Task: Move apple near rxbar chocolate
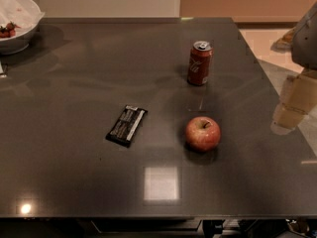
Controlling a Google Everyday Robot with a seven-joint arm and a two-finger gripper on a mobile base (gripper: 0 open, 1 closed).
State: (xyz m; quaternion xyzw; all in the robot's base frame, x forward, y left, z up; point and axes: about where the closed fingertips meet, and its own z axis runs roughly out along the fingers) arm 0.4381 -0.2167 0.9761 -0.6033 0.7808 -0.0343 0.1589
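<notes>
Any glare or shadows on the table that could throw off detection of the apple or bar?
Camera view: square glare patch on the table front-left of the apple, small hotspot at the near left edge; neither touches the bar; apple casts a soft shadow; gripper sits by the table's right edge.

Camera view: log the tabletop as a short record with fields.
surface: dark grey glossy table
apple: round red apple with yellowish patches, right of centre, untouched
bar: flat black-wrapped rxbar chocolate, left of the apple, apart from it
can: upright red soda can, behind the apple
bowl: white bowl, far left corner
gripper: pale gripper, at right edge, off the apple
</notes>
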